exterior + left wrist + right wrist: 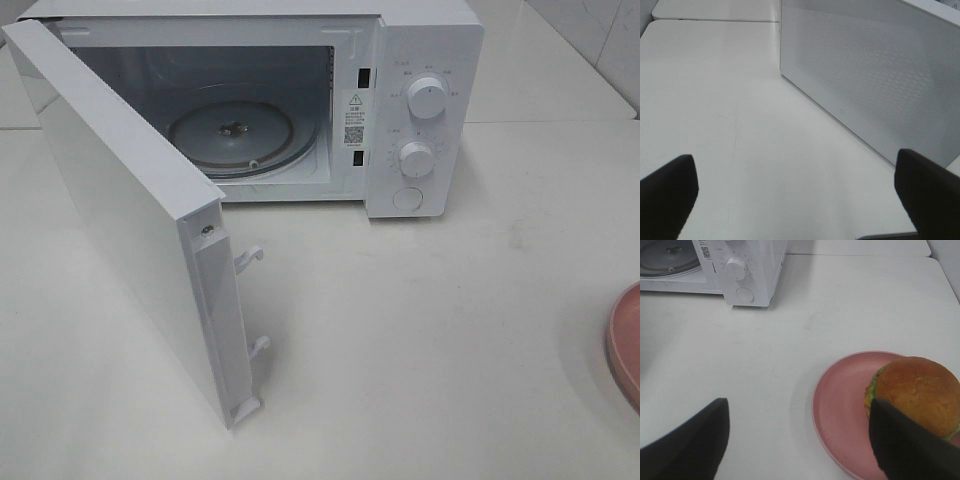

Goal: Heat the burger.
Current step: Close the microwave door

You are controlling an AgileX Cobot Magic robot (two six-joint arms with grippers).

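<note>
Fingers [687, 445] of your right end effector [800, 440] stand wide apart, gripping nothing, low over the white counter [850, 305]. One dark finger sits in front of the burger [917, 392], hiding its near edge; whether it touches the bun you cannot tell. The burger rests on the pink plate [840, 405], toward the side farther from the microwave [755, 270].

Your left end effector [797, 200] is spread open too and empty, hovering above bare counter with the perforated face of the microwave door [870, 75] just beside it.

From the high camera you see neither end effector. The microwave sits at 12 o'clock, its door swung out toward 8 o'clock, the glass turntable [240, 135] bare inside. Two knobs [427, 98] sit on its right panel. Only a sliver of the plate shows at 4 o'clock, well apart from the microwave.
</note>
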